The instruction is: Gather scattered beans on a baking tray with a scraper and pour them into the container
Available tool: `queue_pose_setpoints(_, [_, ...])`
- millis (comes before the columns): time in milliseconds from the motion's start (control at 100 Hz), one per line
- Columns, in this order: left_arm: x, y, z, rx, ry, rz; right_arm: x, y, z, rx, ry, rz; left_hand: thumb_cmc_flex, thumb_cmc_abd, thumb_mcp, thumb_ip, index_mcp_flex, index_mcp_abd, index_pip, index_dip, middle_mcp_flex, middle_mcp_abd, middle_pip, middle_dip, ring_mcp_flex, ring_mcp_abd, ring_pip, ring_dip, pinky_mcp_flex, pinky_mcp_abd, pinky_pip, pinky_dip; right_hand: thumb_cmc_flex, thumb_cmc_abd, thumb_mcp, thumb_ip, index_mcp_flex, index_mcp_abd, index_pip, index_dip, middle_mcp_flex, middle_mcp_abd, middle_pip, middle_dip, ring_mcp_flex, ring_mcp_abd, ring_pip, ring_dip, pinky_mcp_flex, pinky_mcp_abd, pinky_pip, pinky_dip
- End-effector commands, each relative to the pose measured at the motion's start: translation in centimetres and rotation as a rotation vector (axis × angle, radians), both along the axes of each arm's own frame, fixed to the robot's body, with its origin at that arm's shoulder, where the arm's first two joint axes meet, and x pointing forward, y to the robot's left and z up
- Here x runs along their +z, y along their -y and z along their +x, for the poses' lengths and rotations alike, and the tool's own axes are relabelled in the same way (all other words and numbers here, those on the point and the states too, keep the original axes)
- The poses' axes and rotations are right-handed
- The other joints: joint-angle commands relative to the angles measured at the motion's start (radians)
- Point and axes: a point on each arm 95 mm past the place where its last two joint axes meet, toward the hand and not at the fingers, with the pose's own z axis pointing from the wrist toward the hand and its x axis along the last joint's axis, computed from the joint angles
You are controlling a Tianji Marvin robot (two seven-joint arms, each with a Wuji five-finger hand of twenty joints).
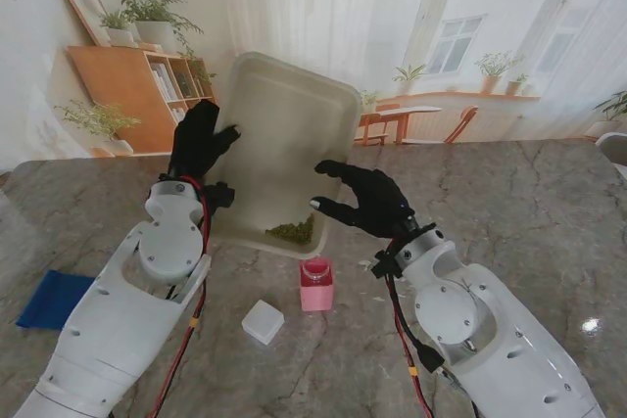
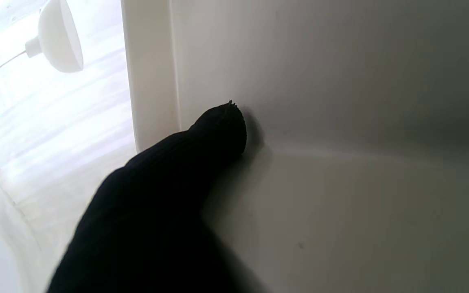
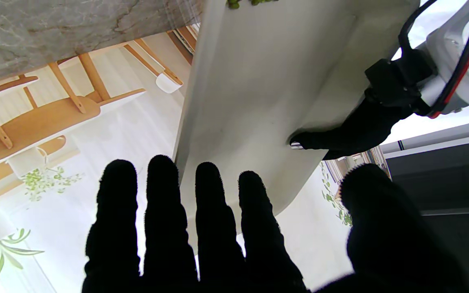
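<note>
The two white forearms fill the near edge of the stand's view. Past them the baking tray (image 1: 284, 124), cream and shallow with rounded corners, stands steeply tilted, its far end raised high and its near edge low over the marble table (image 1: 529, 203). The left hand (image 1: 199, 141) grips the tray's left rim, thumb pressed on the inner face in the wrist view. The right hand (image 1: 361, 200) hovers just beside the tray's right edge, fingers spread and holding nothing.

Risks, as I judge them: the tray hangs from one hand on one rim, so it could twist or slip if that pinch loosens. The beans (image 1: 292, 232), a small green heap, sit against the tray's low near wall, while the pink container (image 1: 316, 285) stands on the table nearer to me and slightly right. Its mouth is narrow, so beans sliding over a broad edge rather than a corner would likely scatter across the table.

A small white block (image 1: 263, 321) lies near the container, and a blue scraper (image 1: 54, 300) lies well apart at the left.
</note>
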Motion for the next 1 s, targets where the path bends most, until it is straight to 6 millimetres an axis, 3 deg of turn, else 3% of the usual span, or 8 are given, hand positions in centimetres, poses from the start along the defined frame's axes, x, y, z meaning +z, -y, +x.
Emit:
queue_pose_setpoints(0, [0.3, 0.8, -0.1, -0.015, 0.013, -0.023, -0.3, -0.3, -0.1, 0.009, -0.016, 0.002, 0.080, 0.043, 0.045, 0.219, -0.027, 0.046, 0.023, 0.014, 0.008, -0.111, 0.038, 0.016, -0.010, -0.124, -0.005, 0.005, 0.036, -0.217, 0.040, 0.027, -0.011, 0.022, -0.002, 0.027, 0.005, -0.019, 0.008, 0.008, 0.005, -0.017, 0.010, 0.010, -0.004, -0.059, -0.016, -0.004, -0.005, -0.003, -0.003, 0.028])
queue_pose_setpoints(990, [0.5, 1.7, -1.4, -0.039, 0.042, -0.040, -0.8, -0.4, -0.6, 0.014, -0.007, 0.013, 0.079, 0.043, 0.039, 0.223, -0.025, 0.040, 0.023, 0.014, 0.012, -0.112, 0.035, 0.015, -0.005, -0.125, -0.013, 0.009, 0.039, -0.216, 0.035, 0.040, -0.013, 0.022, -0.001, 0.027, 0.005, -0.019, 0.008, 0.008, 0.007, -0.018, 0.011, 0.011, -0.004, -0.058, -0.016, -0.004, -0.005, -0.002, -0.004, 0.030])
